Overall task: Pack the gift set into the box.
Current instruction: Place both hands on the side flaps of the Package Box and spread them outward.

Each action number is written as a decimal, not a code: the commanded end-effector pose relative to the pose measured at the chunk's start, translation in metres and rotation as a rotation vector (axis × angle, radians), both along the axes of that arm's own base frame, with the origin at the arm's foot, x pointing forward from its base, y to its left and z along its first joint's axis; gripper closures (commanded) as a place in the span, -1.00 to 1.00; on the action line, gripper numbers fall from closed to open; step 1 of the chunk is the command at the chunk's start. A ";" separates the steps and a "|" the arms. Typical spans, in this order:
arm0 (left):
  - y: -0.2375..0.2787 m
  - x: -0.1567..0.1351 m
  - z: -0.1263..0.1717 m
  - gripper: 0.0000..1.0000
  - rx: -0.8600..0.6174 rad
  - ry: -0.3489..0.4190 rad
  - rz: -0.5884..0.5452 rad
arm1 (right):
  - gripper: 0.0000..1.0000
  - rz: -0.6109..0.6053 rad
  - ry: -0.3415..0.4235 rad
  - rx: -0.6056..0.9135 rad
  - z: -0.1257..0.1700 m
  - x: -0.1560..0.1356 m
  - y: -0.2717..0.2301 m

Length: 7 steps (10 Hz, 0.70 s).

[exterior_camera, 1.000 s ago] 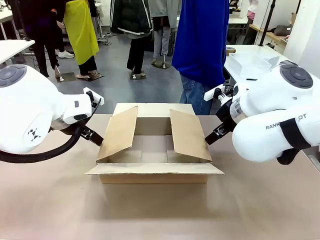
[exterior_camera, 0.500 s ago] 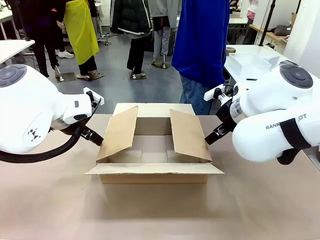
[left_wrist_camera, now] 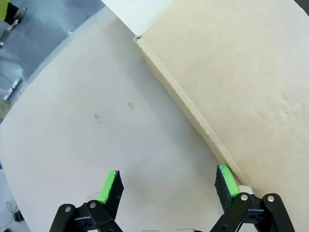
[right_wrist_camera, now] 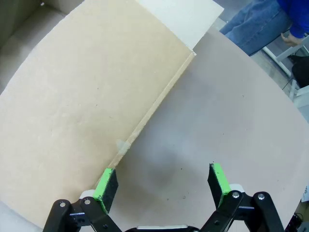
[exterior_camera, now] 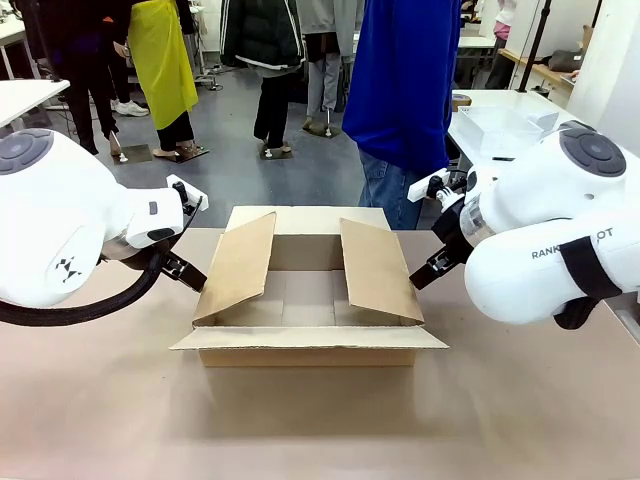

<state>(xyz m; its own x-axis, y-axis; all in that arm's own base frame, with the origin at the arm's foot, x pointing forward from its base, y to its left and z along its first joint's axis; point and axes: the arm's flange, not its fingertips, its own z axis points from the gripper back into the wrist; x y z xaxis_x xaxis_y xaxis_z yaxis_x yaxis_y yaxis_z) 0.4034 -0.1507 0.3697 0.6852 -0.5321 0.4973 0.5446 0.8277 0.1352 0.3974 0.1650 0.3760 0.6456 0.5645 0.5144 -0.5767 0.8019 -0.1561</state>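
Note:
The box (exterior_camera: 308, 292) is a shallow brown cardboard carton in the middle of the table, open, with its left and right flaps leaning inward and its front flap lying flat. My left gripper (exterior_camera: 188, 272) is at the box's left side, open; in the left wrist view its right green pad is at the edge of the left flap (left_wrist_camera: 241, 87). My right gripper (exterior_camera: 424, 272) is at the box's right side, open; one green pad (right_wrist_camera: 104, 182) rests against the edge of the right flap (right_wrist_camera: 91, 106). The gift set is out of view.
A person in a blue top (exterior_camera: 405, 80) stands at the table's far side behind the box. A clear plastic container (exterior_camera: 497, 128) sits on a white table at the back right. Other people stand farther back on the grey floor.

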 end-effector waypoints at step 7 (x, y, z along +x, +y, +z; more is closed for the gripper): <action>0.041 -0.026 0.027 -1.00 0.084 0.010 0.019 | -1.00 -0.242 -0.006 -0.118 0.022 -0.009 -0.025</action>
